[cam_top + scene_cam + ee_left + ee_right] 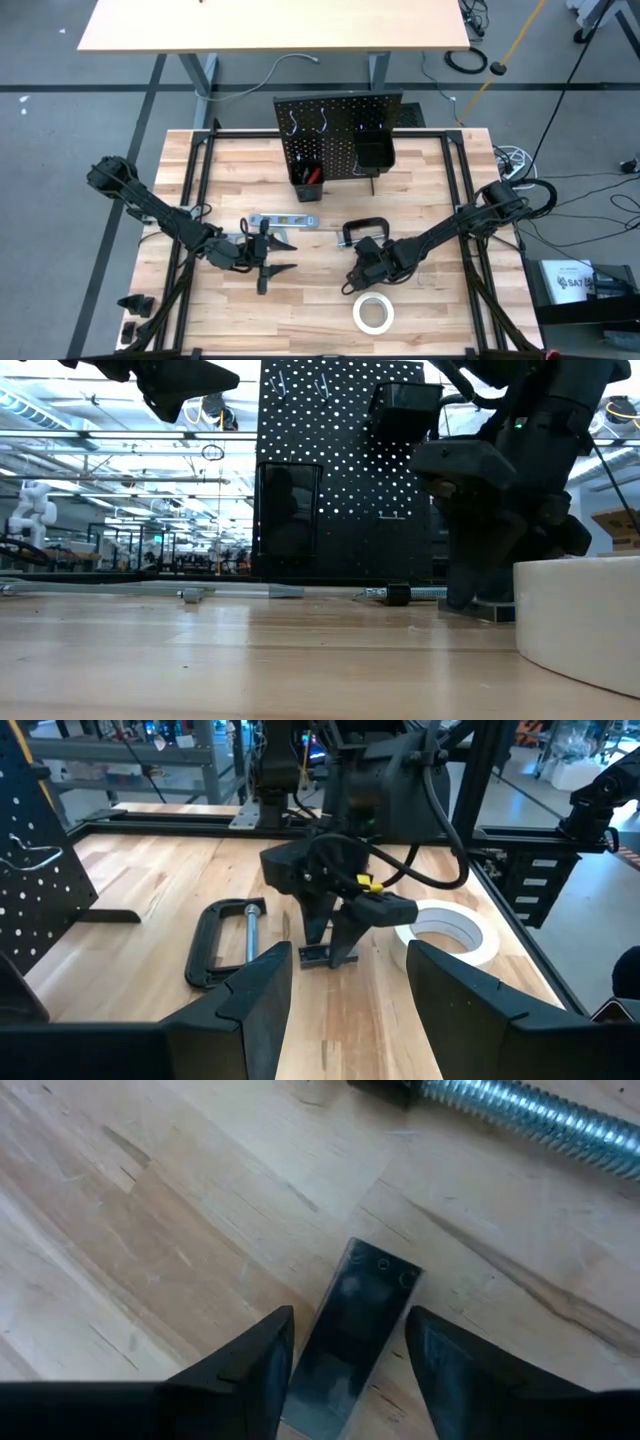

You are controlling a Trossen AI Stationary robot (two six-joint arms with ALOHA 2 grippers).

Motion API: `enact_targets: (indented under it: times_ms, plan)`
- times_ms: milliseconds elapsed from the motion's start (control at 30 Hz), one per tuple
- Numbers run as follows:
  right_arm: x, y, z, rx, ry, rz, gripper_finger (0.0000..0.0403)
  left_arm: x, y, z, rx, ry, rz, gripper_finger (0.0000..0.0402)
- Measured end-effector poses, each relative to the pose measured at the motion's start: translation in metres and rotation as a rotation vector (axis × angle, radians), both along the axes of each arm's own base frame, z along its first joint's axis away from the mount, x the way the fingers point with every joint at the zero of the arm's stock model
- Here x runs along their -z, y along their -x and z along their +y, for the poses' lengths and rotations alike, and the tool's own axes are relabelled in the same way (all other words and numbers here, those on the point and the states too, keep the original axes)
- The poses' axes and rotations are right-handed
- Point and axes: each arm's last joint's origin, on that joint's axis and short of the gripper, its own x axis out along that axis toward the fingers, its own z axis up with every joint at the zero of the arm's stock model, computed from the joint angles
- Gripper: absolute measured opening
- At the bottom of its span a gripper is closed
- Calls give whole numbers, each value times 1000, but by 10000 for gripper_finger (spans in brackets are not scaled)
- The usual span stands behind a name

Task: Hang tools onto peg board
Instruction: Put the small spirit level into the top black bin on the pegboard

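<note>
The white tape roll lies nearest the front edge of the surface, one roll, just beside the right hand. That hand points down at the wood with its two fingers straddling a small flat dark piece; the fingers stand apart on either side of it, not yet clamped, and the piece's long axis runs in line with the gap between them. It lies directly under this hand, so the right arm is plainly the nearer one. One black C-clamp lies flat just beyond, its threaded screw passing close by the piece. To the other side, the left hand hovers with fingers spread and empty, beside one silver level that lies lengthwise across the surface. Farthest back stands the peg board, upright, carrying two black bins; red-handled tools sit in one bin.
</note>
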Motion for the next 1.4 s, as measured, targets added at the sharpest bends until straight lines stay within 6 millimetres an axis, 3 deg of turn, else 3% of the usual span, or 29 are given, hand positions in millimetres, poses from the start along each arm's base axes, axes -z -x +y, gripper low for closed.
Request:
enact_targets:
  times_ms: [233, 367, 767, 1033, 1233, 1400]
  plan:
    - [0, 2, -3, -35, 23, 21, 95, 0, 0, 0, 0, -1, 2, 203]
    - [-4, 0, -4, -77, 38, 27, 95, 0, 0, 0, 0, 0, 1, 203]
    - [-47, -24, 5, -234, 176, -105, 95, 1, 0, 0, 0, -2, 5, 203]
    - [-88, -44, 29, -383, 309, -300, 95, 2, -1, 0, -49, 18, 5, 203]
    - [-119, -55, 52, -570, 419, -494, 95, 15, -10, -5, -58, 26, 6, 203]
    - [-130, -56, 63, -632, 465, -553, 95, 26, -18, -8, -63, 28, 4, 203]
